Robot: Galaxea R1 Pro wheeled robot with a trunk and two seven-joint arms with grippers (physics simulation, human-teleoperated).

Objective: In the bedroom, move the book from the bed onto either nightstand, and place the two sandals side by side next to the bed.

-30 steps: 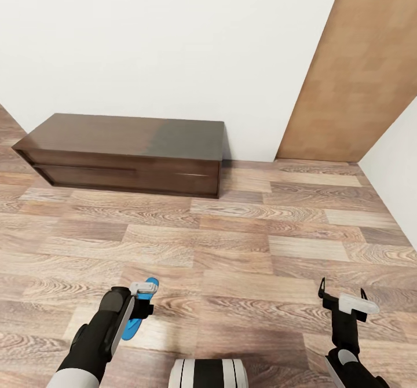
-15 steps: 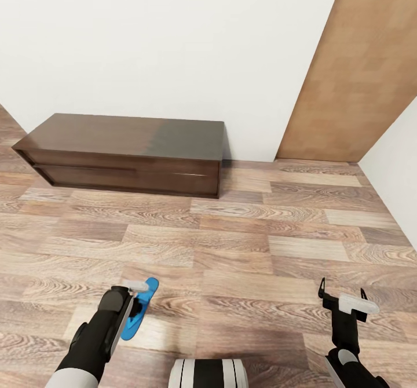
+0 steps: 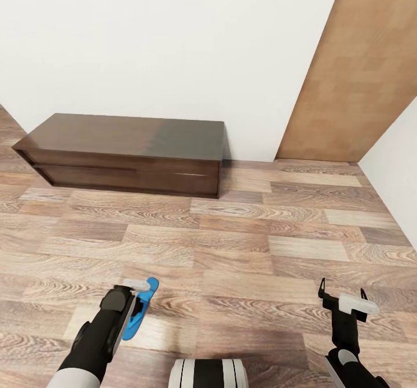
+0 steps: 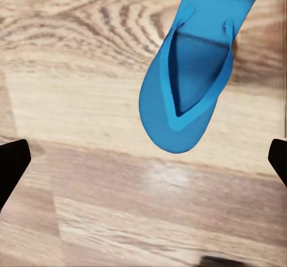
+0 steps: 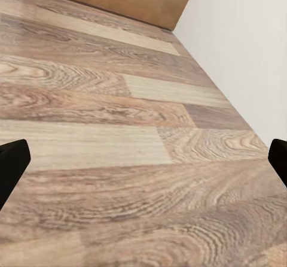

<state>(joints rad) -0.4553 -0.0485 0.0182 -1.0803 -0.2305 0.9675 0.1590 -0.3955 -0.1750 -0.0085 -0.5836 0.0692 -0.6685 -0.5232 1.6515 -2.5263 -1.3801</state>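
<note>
Item: blue sandal point(image 3: 141, 310) lay on floor point(image 3: 243, 249) under your L gripper point(image 4: 143, 159) — fingers wide, empty; R gripper point(image 3: 341, 300) likewise wide. Nothing placed yet, bed unseen.

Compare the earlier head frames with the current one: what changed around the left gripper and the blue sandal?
The left gripper shifted only slightly above the blue sandal, which lies flat on the wood floor. In the left wrist view the gripper is open and the sandal lies beyond its fingertips, ungrasped. The right gripper, the dark wooden cabinet and the camera stayed put.
</note>
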